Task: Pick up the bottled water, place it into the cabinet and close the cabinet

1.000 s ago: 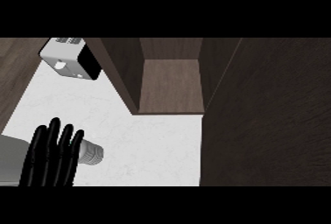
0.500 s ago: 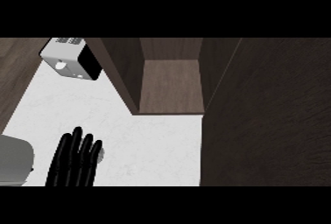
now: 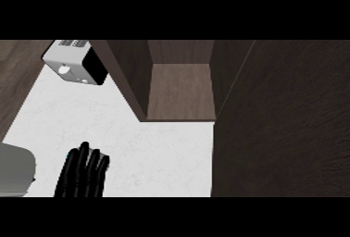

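**Left hand open and low on the counter, bottle mostly hidden behind the fingers**

In the head view I have only the left hand [image 3: 82, 172]. It comes up from the lower edge with its black fingers straight, close together and pointing away from me. They are not curled round anything, and I see nothing held in the palm. The hand lies over the white counter [image 3: 157, 148].

Just to the hand's left, at the edge of the view, sits a pale grey shape [image 3: 15, 169]. I cannot tell what it is.

I can barely make out the bottled water in this view, as it stands mostly hidden behind the fingers.

Well ahead of the hand and off to its right is the cabinet [image 3: 181, 88]. It stands open, and I look down onto its brown shelf between dark side walls. Nothing shows on the part of the shelf I can see.

To the hand's right, well apart across bare counter, a broad dark wood panel [image 3: 284, 125] fills that whole side of the view from top to bottom.

Far ahead of the hand and slightly to its left stands a toaster [image 3: 71, 62], white with a black side. It sits near the cabinet's left wall.
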